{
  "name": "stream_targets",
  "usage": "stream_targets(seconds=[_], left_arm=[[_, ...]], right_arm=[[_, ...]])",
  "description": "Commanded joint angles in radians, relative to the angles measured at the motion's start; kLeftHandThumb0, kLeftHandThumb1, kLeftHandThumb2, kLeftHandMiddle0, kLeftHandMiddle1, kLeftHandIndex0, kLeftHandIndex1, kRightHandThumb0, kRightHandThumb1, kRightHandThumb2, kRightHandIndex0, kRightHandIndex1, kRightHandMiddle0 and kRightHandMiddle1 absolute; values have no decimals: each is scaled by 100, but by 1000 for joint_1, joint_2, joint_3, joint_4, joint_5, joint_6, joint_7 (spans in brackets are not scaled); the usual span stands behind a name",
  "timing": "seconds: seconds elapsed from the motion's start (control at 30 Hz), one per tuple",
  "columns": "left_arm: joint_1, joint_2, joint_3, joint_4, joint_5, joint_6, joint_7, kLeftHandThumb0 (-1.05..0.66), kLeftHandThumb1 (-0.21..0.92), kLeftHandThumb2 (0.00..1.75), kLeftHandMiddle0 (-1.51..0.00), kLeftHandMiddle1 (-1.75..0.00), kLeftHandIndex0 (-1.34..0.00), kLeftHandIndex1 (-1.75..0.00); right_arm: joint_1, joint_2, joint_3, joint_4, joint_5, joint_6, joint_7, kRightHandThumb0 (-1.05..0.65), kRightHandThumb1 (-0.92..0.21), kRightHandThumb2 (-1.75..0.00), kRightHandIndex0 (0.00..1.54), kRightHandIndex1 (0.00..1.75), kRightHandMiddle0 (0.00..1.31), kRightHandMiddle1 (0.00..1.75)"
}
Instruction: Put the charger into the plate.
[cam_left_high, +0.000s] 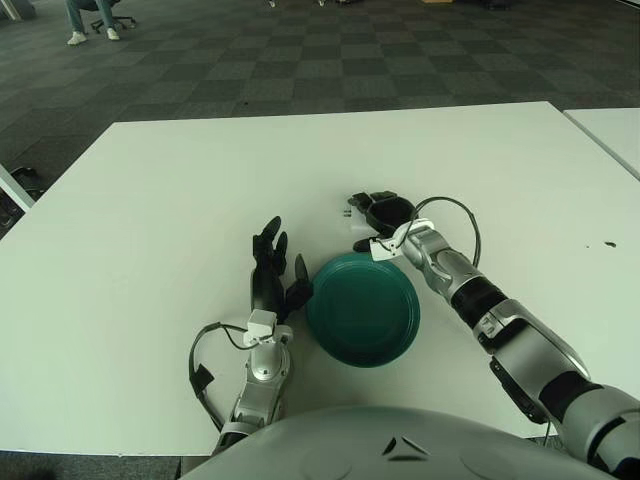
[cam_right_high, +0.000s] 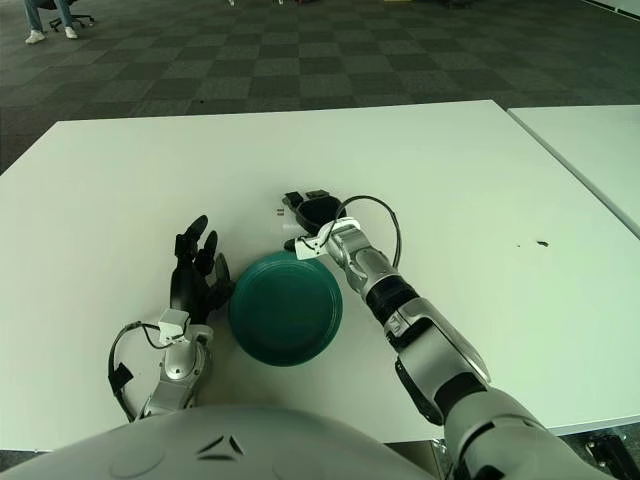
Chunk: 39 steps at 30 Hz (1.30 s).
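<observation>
A dark green round plate (cam_left_high: 362, 308) lies empty on the white table (cam_left_high: 150, 220), near its front edge. My right hand (cam_left_high: 374, 212) is just beyond the plate's far rim, low over the table. Its black fingers are open around a small white charger (cam_left_high: 346, 212). Only a bit of the charger, with its prongs, shows at the left of the fingers; the rest is hidden. My left hand (cam_left_high: 272, 268) shows right beside the plate's left rim, fingers spread and holding nothing.
A second white table (cam_left_high: 612, 130) stands at the far right with a narrow gap between. A small dark speck (cam_left_high: 609, 244) lies on the table's right side. Checkered carpet floor lies beyond the table's far edge.
</observation>
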Motion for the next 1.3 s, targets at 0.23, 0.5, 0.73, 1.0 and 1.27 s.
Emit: stream_targets(seconds=[0.23,0.5,0.73,1.0,1.27], left_arm=[[67,-59,-12,148,0,13,-11,-89,92,98,-40,-2,-3,-79],[62,-63,-10,153,-20,-6,-22,-87,92,95,-44,-3,-5,-82],[55,-61,-8,160,-26,-7,-29,-87,92,95,-42,-1,-2,-81],[49,-59,-4,167,-22,-4,-26,-90,92,95,-40,0,0,-79],[40,-64,-3,177,-10,-5,-9,-91,92,95,-39,0,0,-76]], right_arm=[[-43,29,35,139,19,-11,-17,-70,-92,-60,27,0,0,46],[-71,58,62,274,26,-23,-36,-70,-92,-63,27,0,0,43],[-101,78,77,398,44,-36,-45,-70,-92,-64,31,2,0,41],[-131,88,79,489,68,-54,-37,-68,-92,-64,39,4,0,49],[-132,61,67,488,116,-98,50,-64,-92,-60,58,34,15,104]])
